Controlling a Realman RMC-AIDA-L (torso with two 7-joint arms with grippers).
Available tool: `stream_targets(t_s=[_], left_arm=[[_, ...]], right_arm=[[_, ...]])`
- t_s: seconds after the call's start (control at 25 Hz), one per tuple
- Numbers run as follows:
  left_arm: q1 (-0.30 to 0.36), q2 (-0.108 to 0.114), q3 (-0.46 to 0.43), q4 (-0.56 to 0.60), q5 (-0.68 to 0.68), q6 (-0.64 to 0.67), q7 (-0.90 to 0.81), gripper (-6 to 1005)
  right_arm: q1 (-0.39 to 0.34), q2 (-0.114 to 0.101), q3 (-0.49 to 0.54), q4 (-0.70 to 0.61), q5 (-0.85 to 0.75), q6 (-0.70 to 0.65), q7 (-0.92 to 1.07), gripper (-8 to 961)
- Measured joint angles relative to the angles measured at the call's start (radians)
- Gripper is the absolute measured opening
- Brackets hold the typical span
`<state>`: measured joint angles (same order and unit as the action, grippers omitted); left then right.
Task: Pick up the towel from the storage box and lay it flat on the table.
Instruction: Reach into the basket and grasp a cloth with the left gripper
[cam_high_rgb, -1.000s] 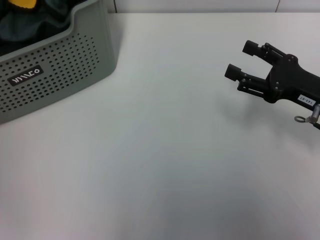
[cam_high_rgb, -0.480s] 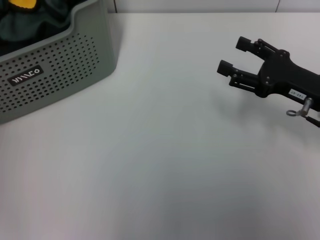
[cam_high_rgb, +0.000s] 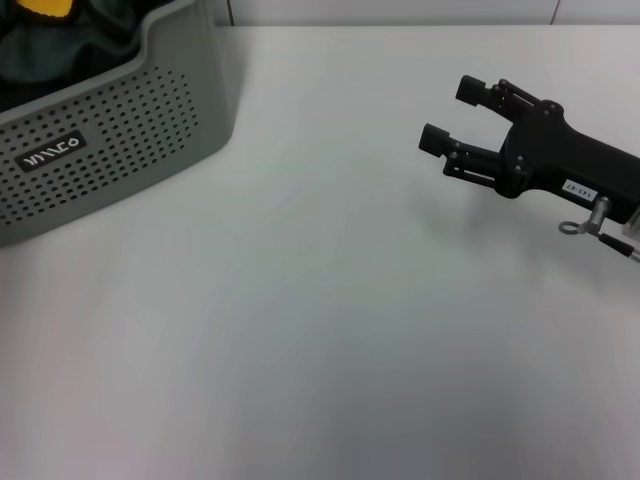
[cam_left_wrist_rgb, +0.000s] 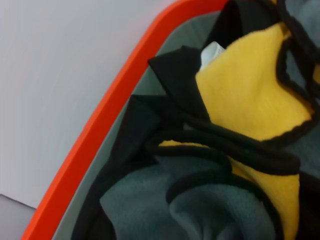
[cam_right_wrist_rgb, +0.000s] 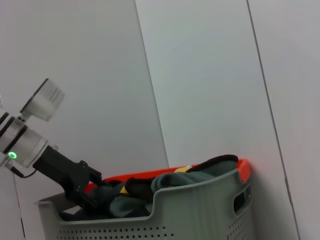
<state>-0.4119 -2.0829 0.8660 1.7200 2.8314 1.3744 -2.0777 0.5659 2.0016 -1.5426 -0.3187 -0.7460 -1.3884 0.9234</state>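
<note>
The light grey storage box (cam_high_rgb: 110, 140) stands at the table's (cam_high_rgb: 300, 330) far left corner. The towel (cam_high_rgb: 30, 45) lies crumpled inside it, dark grey-green with a yellow patch. In the left wrist view the towel (cam_left_wrist_rgb: 250, 100) fills the right and lower part of the picture: yellow and grey folds, black edging, a small white tag (cam_left_wrist_rgb: 212, 52). The right wrist view shows my left gripper (cam_right_wrist_rgb: 86, 192) reaching down into the box (cam_right_wrist_rgb: 200, 210) among the towel's folds (cam_right_wrist_rgb: 190, 175). My right gripper (cam_high_rgb: 452, 114) hovers open above the table's right side, pointing toward the box, holding nothing.
The box has an orange inner rim (cam_left_wrist_rgb: 115, 115) and a black label (cam_high_rgb: 50, 153) on its front wall. White wall panels rise behind the table. Bare tabletop stretches between the box and my right gripper.
My right gripper has moved left and slightly farther back over the table, toward the box, still open. The box and towel look the same in the head view.
</note>
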Motion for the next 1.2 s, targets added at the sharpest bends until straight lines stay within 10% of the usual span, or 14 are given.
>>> stream_targets(t_s=[0.84, 1.2], left_arm=[[0.066, -0.008, 0.063, -0.003, 0.003, -0.195, -0.009, 666], [0.071, -0.009, 0.067, 0.011, -0.025, -0.196, -0.010, 442]], right_arm=[[-0.032, 0.008, 0.005, 0.007, -0.001, -0.008, 0.000, 879], [-0.026, 0.009, 0.005, 0.008, -0.001, -0.002, 0.000, 878]])
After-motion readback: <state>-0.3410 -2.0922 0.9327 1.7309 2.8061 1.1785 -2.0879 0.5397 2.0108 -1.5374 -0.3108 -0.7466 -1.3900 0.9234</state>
